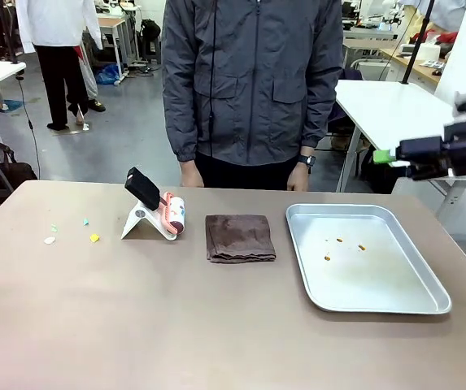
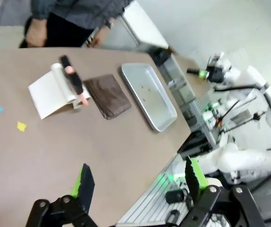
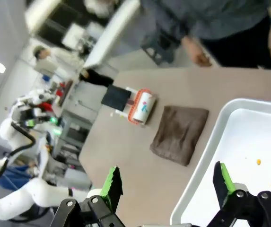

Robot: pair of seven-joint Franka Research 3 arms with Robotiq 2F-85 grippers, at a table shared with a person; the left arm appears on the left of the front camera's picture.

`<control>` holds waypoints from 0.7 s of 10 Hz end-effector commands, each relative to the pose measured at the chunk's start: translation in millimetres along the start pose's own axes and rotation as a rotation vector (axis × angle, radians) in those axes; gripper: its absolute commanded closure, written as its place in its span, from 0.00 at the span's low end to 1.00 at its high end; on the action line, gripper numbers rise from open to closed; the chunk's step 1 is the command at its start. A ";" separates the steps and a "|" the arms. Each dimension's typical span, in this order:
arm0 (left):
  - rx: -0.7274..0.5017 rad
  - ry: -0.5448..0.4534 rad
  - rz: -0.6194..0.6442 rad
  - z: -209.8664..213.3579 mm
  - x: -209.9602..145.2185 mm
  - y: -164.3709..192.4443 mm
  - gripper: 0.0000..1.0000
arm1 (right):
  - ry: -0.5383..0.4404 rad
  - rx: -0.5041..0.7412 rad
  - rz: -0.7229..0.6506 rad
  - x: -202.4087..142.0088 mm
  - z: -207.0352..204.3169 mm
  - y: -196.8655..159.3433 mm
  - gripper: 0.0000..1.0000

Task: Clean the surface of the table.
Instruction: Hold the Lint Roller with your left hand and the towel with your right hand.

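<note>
- Left claw (image 2: 139,182) and right claw (image 3: 167,184) hung spread, empty.
- A careless cloth (image 1: 240,237) sweep could have flicked scraps (image 1: 94,238) off the table (image 1: 216,325) — or toppled the roller (image 1: 172,214).

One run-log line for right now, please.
left gripper: open, empty | right gripper: open, empty | table: paper scraps left of lint roller, brown cloth centre | tray: orange crumbs | wiping: not started

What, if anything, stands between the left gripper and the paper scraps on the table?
Nothing visible. Only bare table lies between the open left gripper and the scraps; the lint roller and cloth sit off to one side.
</note>
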State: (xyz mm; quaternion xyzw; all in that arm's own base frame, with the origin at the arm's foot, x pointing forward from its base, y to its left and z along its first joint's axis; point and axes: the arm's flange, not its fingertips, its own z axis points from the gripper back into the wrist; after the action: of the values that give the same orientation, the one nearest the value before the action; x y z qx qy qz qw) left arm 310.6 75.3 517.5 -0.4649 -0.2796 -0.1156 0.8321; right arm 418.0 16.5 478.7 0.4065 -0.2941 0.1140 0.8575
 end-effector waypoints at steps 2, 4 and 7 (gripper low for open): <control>0.119 0.108 -0.043 -72.6 37.6 -26.9 0.00 | 0.348 -0.086 0.044 82.3 -30.1 27.2 0.00; 0.144 0.174 -0.025 -101.6 45.5 -23.8 0.00 | 0.537 -0.081 0.025 129.1 -85.6 41.3 0.00; 0.123 0.162 0.003 -103.5 47.4 -8.4 0.00 | 0.683 -0.079 -0.060 151.9 -180.6 52.8 0.00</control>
State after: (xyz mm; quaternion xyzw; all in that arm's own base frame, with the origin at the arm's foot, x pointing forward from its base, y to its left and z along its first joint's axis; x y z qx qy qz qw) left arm 381.3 -20.7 498.6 -0.3972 -0.2146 -0.1396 0.8813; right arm 570.3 171.1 501.7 0.3299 -0.0147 0.2157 0.9189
